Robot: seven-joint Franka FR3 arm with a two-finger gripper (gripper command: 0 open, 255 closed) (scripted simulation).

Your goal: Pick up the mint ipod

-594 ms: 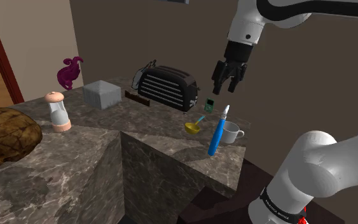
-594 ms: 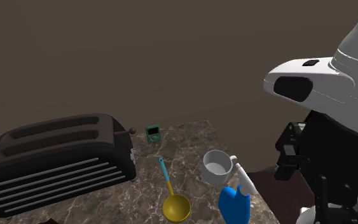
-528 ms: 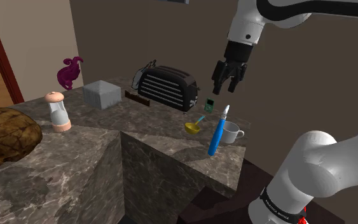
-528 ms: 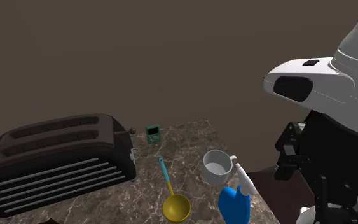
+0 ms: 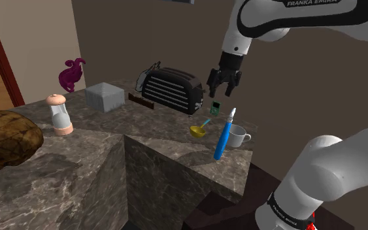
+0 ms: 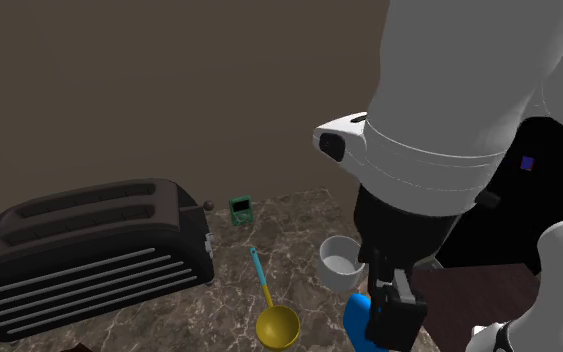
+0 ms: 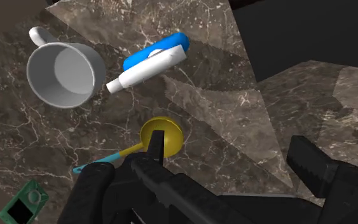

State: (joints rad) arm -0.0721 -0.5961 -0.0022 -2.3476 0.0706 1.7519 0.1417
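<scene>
The all-black two-finger gripper [image 5: 222,89] hangs above the dark marble counter [image 5: 156,123], jaws spread, nothing between them. The small flat green ipod [image 5: 215,107] sits near the black slotted toaster [image 5: 170,89], just past the yellow-bowled spoon [image 5: 199,130].

Home kitchen, stone counter [image 5: 156,124] (dark, veined), black toaster [image 5: 172,90], white mug [image 5: 238,136]

Small green ipod [image 6: 239,210] (dark screen) on the marble counter [image 6: 304,212].
</scene>
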